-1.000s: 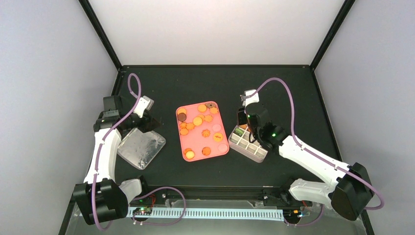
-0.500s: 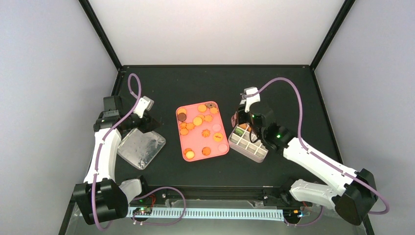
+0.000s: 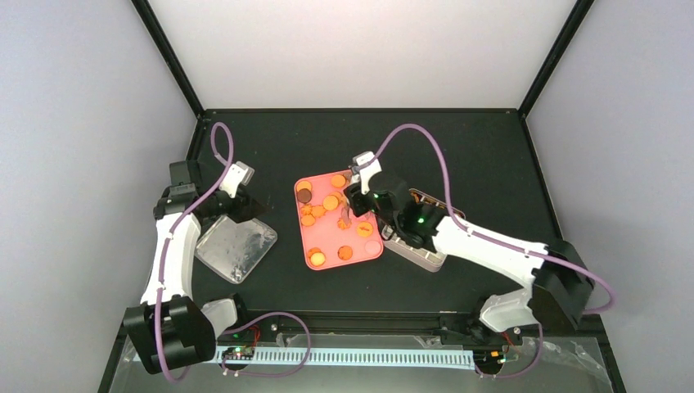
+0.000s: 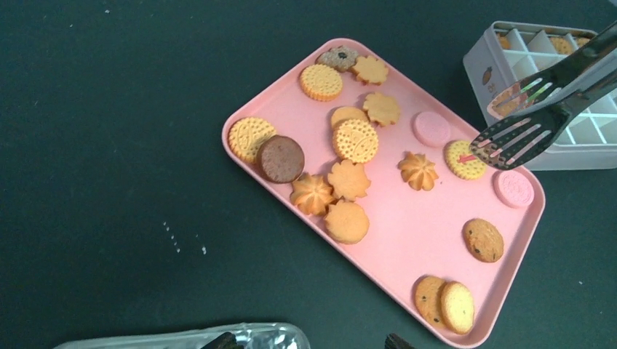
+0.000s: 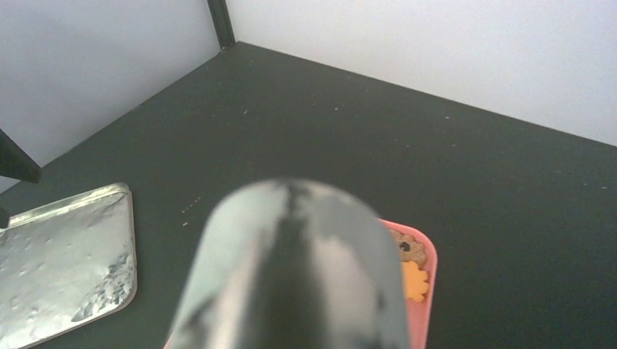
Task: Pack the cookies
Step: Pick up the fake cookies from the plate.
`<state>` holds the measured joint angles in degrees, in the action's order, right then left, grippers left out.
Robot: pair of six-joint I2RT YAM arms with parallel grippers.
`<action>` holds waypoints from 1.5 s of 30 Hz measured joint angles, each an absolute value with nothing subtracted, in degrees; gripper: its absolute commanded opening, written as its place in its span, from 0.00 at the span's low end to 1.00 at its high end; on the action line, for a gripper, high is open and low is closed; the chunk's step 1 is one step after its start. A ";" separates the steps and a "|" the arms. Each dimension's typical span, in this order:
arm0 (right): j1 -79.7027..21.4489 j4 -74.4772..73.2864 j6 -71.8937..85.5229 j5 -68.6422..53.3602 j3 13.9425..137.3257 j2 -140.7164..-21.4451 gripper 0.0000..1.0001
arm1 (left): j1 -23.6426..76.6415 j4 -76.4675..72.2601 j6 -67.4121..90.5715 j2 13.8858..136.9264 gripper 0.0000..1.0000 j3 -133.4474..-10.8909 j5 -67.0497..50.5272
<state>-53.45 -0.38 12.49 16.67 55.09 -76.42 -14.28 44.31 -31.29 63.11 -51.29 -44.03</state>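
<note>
The cookies [image 4: 354, 139] lie scattered on the pink tray [image 4: 407, 225] in the middle of the black worktop [image 3: 327, 139]. A few more sit in the divided box [image 4: 486, 69] just right of the tray. The right tool [image 3: 357, 195] is clamped on metal tongs [image 4: 538, 123], whose forked ends hang slightly apart above the tray's right side. Left of the tray, the left tool [image 3: 244, 206] stands with fingers apart at the far corner of a clear lid [image 3: 236, 246].
</note>
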 measured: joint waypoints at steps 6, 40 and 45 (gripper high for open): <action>-53.52 1.63 12.80 14.26 59.44 -85.34 0.41 | -16.12 45.65 -32.60 63.11 0.53 -51.29 -43.92; -53.60 4.69 13.23 14.37 59.66 -93.93 0.36 | -17.56 46.74 -33.89 63.00 0.53 -51.29 -44.40; -53.60 5.54 13.43 14.35 59.75 -94.52 0.35 | -17.56 46.76 -33.89 63.00 0.53 -51.29 -44.42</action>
